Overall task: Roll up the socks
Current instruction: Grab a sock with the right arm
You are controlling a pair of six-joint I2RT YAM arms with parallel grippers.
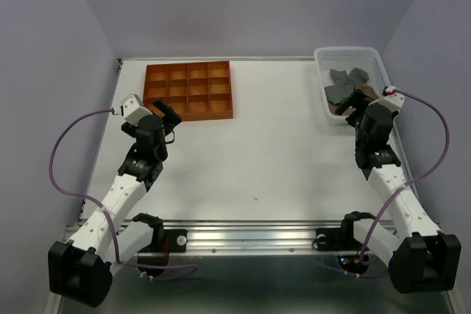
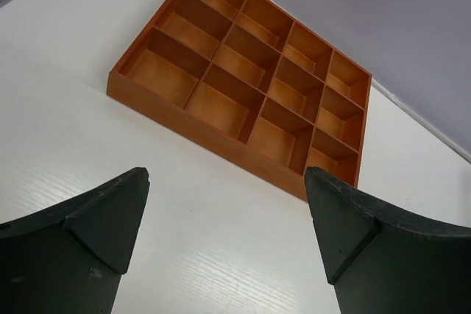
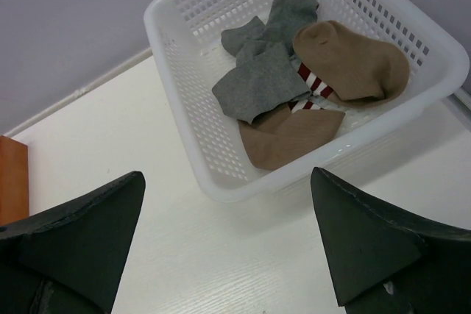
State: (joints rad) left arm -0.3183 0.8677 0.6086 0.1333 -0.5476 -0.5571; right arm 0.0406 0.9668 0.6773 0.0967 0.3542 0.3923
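1. Both pincers were spread wide and pinched nothing. The left pincer (image 2: pixel 226 180) hung over the bare surface (image 1: pixel 257 152), just short of the tray (image 2: pixel 206 134). The right pincer (image 3: pixel 228 178) hung over the surface just in front of the basket (image 3: pixel 158 20).
2. The socks (image 3: pixel 261 82) all lay in the basket at the far right corner of the surface, in one loose heap. The grey ones were toward the middle and far side, and a tan sock (image 3: pixel 353 68) lay on top at the right. A striped sock (image 3: pixel 287 141), tan with red-white bands, lay on the near side, partly under the grey.
3. None of them looked rolled to me. They lay flat or crumpled and overlapped too much for me to count (the heap hid its lower layers).
4. The tray sat at the far left, well apart from the basket. All twelve of its compartments showed bare wood in both views.
5. I judged the task to be at its very start, with nothing done. Each sock had yet to be lifted out, laid on the surface and rolled. The tray looked like the likely place for the finished rolls (my guess only).
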